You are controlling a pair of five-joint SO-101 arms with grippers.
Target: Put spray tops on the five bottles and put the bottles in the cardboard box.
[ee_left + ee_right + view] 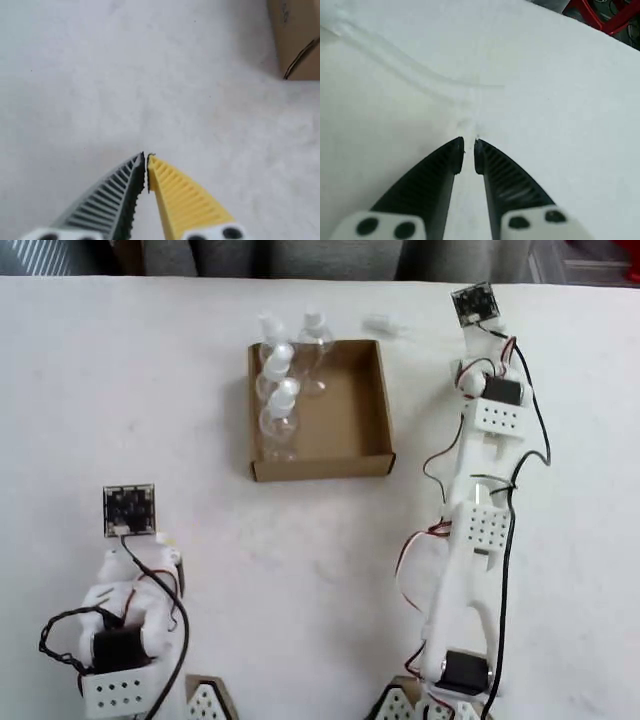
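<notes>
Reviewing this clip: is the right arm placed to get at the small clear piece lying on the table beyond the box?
Probably yes. The clear piece lies on bare table near the right arm, outside the box, nothing between.

I seem to be working in a robotics lab or workshop: white-covered table [300,580], small bare-wired arms [478,530], something red [610,17] beyond the far edge.

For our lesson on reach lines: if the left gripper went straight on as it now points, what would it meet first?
Probably bare table: the left gripper tilts down at it, with the box off to one side of that line.
</notes>
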